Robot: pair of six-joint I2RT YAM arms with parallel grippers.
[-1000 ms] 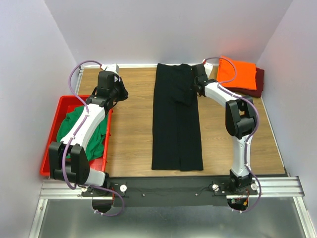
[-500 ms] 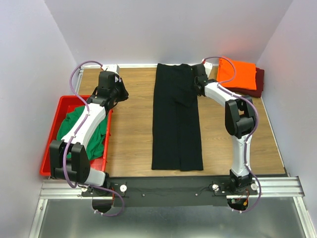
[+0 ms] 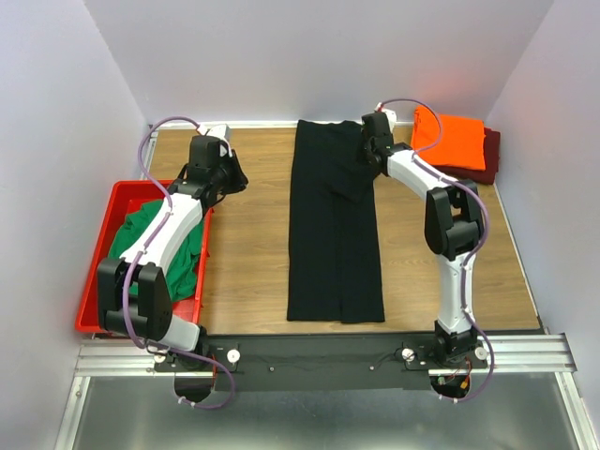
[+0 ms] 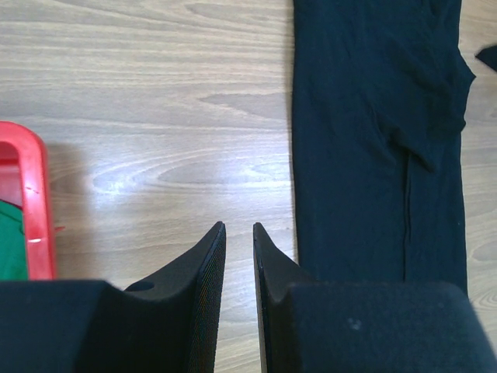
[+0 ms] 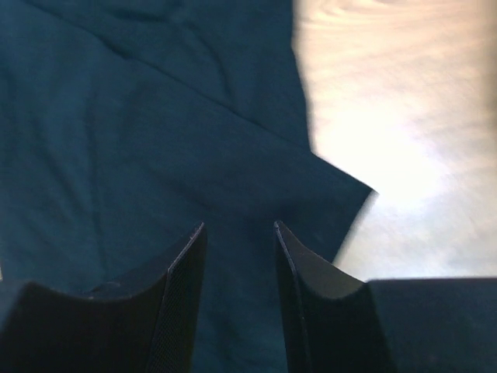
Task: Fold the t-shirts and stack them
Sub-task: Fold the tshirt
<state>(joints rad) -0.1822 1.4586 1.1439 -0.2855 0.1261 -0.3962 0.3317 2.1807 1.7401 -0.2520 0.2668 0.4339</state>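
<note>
The black t-shirt [image 3: 333,225] lies flat as a long narrow strip down the middle of the table. My right gripper [image 3: 368,155] hovers over its far right edge, jaws open, only black cloth [image 5: 155,116] under the gripper [image 5: 237,225] and nothing between the fingers. My left gripper [image 3: 228,174] sits over bare wood left of the shirt; in its wrist view the gripper [image 4: 238,225] shows a narrow empty gap, with the black shirt [image 4: 373,155] to the right. A folded orange shirt [image 3: 455,141] lies on the maroon one [image 3: 490,157] at back right. The green shirt [image 3: 141,239] is bunched in the tray.
The red plastic tray [image 3: 98,281] stands at the left table edge, its rim [image 4: 35,202] close to my left fingers. A small white connector [image 3: 214,128] sits on my left wrist. White walls enclose the wooden table on three sides.
My right gripper has shifted a little toward the back along the black shirt's right edge. The left arm has barely moved.
</note>
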